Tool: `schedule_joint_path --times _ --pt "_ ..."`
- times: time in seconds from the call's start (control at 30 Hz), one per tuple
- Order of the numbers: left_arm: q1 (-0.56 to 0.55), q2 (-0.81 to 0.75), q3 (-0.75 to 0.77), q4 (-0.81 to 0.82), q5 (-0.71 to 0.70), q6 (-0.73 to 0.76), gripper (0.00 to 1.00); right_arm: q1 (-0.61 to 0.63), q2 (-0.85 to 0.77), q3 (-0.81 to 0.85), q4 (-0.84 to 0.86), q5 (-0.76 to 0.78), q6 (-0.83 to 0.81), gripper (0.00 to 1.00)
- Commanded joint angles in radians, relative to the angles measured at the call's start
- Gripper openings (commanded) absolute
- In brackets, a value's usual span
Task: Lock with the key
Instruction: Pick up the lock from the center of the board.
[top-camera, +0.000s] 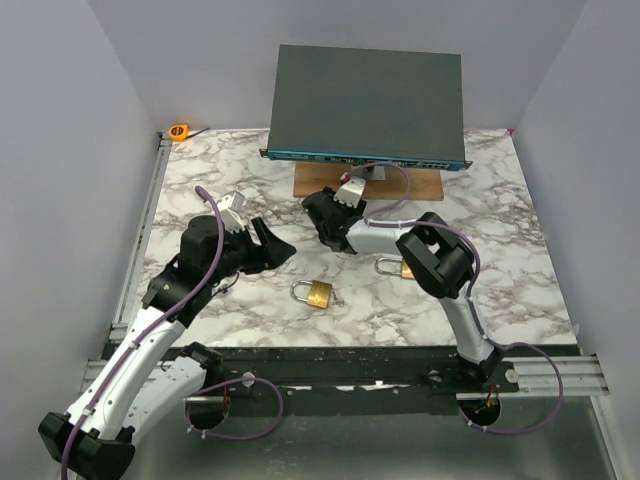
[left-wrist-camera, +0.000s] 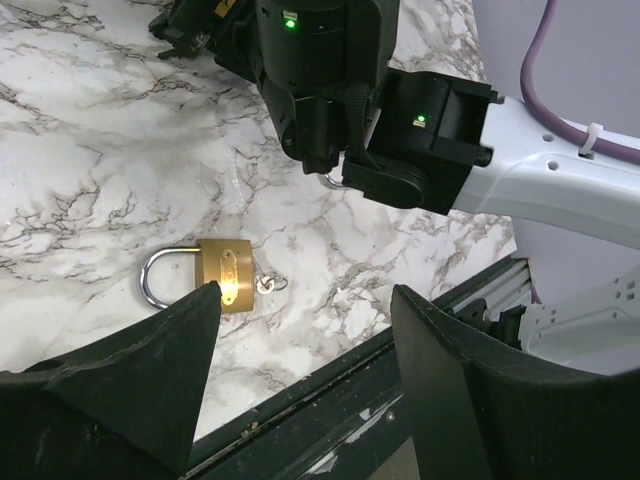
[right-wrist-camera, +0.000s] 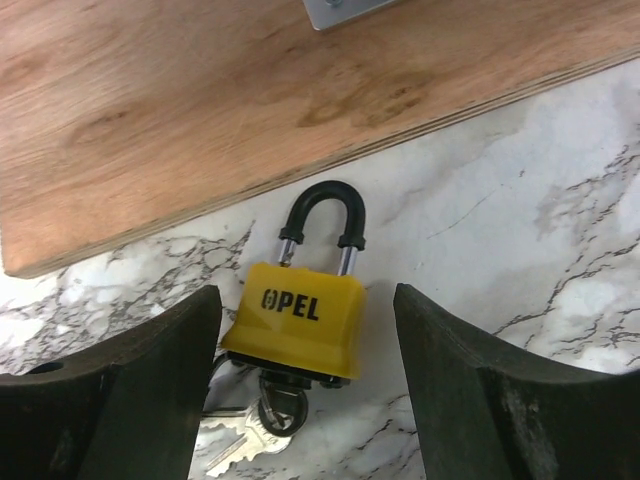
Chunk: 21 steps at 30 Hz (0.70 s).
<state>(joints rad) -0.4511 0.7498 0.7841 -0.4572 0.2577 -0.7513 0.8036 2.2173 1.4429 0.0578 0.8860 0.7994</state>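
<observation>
Marble table (top-camera: 500, 200), walled on three sides. Grey network switch (top-camera: 368, 100) sits over the wooden board (top-camera: 425, 185) (right-wrist-camera: 150, 100), overhanging it on both ends.

Right arm reaches toward the board's near edge. Right gripper (top-camera: 325, 215) (right-wrist-camera: 305, 295) hangs just short of that edge, jaws spread wide, holding nothing. Left gripper (top-camera: 275, 245) (left-wrist-camera: 305, 320) hangs near-left of the board, well apart from it, jaws also spread and empty.

Yellow padlock (right-wrist-camera: 298, 312), marked OPEL, lies flat just beside the board's near edge, between the right fingers but touching neither. Its black-coated shackle (right-wrist-camera: 322, 200) points at the board; both legs meet the body. Keys (right-wrist-camera: 270, 415) stick out of the padlock's end away from the board, one silver blade lying on the marble.

Brass padlock (top-camera: 318, 293) (left-wrist-camera: 225, 272) lies flat, well near of the board, with a small key ring (left-wrist-camera: 268, 283) at its body. Second brass padlock (top-camera: 404, 270), also near of the board, is partly hidden under the right arm.

Orange tape measure (top-camera: 179, 131) far left of the board.
</observation>
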Motion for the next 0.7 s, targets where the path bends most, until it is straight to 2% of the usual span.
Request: schedule_joint_path --times 0.0,0.07,0.17,0.23,0.27,0.3,0.33,0.47,0.67 --pt "0.009 0.000 0.022 -0.002 0.032 0.006 0.67 -0.004 0.060 0.014 -0.095 0.029 -0.025 0.72" --pt "0.009 -0.001 0.023 -0.001 0.035 0.003 0.67 -0.005 0.066 0.003 -0.096 0.019 -0.033 0.72" --pt "0.009 -0.004 0.023 -0.003 0.030 0.003 0.66 -0.004 0.052 -0.031 -0.087 0.006 -0.032 0.62" --pt "0.010 -0.005 0.020 -0.004 0.026 0.000 0.66 -0.004 0.030 -0.070 -0.033 -0.019 -0.066 0.47" --pt "0.011 -0.006 0.019 -0.004 0.024 -0.003 0.66 -0.004 0.013 -0.088 -0.017 -0.037 -0.078 0.30" --pt "0.011 -0.004 0.017 -0.004 0.021 -0.008 0.66 -0.004 -0.015 -0.113 0.002 -0.060 -0.098 0.22" --pt "0.011 -0.004 0.015 -0.006 0.017 -0.013 0.67 -0.003 -0.041 -0.147 0.025 -0.084 -0.114 0.17" --pt "0.027 0.010 0.003 -0.007 0.003 -0.061 0.67 -0.003 -0.215 -0.326 0.175 -0.232 -0.195 0.09" --pt "0.063 0.067 -0.009 0.041 0.078 -0.117 0.67 -0.002 -0.519 -0.555 0.322 -0.506 -0.313 0.04"
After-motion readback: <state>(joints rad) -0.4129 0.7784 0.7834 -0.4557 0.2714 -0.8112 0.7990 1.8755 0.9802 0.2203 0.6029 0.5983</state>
